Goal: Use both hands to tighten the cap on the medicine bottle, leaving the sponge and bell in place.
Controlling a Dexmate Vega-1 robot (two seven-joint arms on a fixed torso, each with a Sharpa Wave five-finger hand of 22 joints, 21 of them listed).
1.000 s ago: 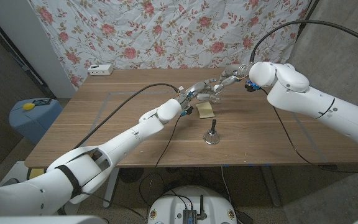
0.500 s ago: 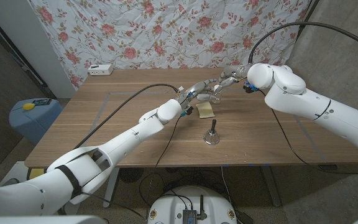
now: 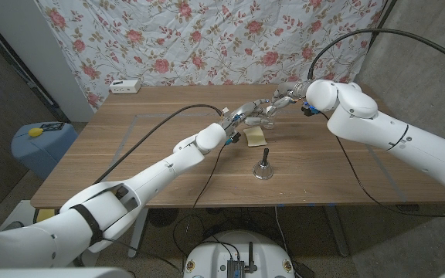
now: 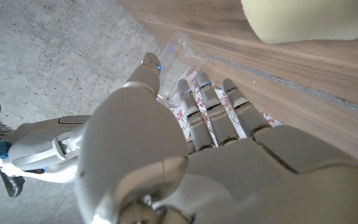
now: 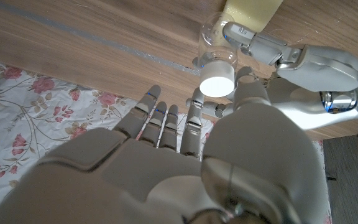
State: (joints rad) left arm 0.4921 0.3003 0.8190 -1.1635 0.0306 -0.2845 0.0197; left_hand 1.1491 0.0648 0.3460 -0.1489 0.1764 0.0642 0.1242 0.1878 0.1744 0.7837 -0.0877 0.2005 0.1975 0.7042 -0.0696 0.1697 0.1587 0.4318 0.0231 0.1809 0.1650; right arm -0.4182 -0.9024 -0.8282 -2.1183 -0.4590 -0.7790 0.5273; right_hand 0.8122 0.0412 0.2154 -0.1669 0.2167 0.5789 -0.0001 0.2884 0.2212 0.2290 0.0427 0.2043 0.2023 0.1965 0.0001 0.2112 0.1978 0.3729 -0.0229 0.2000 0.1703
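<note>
A small clear medicine bottle [image 3: 259,118] with a white cap [image 5: 218,83] is held above the table's far middle. My left hand [image 3: 244,116] grips its body, and in the right wrist view the left hand's fingers [image 5: 253,38] wrap around the clear wall. My right hand [image 3: 283,98] reaches in from the other side. Its thumb and fingers are still open near the cap. In the left wrist view the bottle [image 4: 180,51] shows beyond my left hand [image 4: 185,143]. The yellow sponge [image 3: 256,137] lies just in front of the bottle, and the bell [image 3: 263,167] stands nearer me.
The wooden table [image 3: 130,147] has a white box [image 3: 125,86] at its far left corner. A blue bin [image 3: 41,143] stands on the floor to the left. A flowered cloth [image 3: 207,38] hangs behind the table.
My right arm has shifted slightly to the left toward the bottle. Both hands stay at the bottle; sponge and bell have not moved.
</note>
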